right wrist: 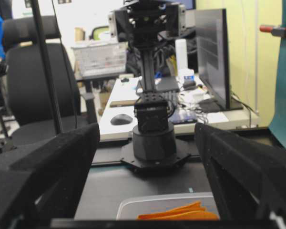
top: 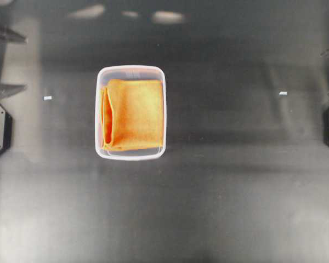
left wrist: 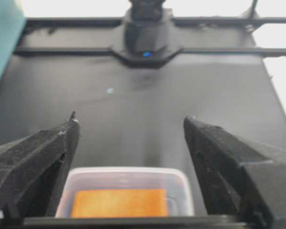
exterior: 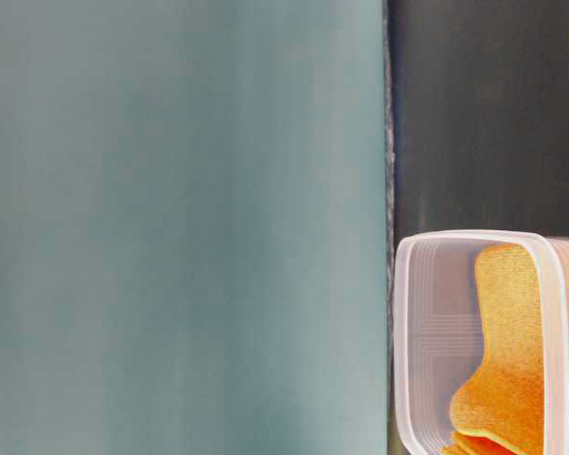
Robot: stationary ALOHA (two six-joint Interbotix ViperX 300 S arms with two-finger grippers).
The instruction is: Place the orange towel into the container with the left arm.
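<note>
Placing step looks done: orange towel (top: 132,115) folded flat inside container (top: 130,156), mid-desk (top: 236,192), toward the far edge. Left pincer (left wrist: 131,125) spread apart, empty, pulled back with container low between its jaws. Right pincer (right wrist: 146,131) also spread, empty. Next, probably only parking the left arm; no regrasp needed.

Soft overhead glare streaks the table's (top: 219,192) far edge; left wrist view is blurred, background blown out white.
</note>
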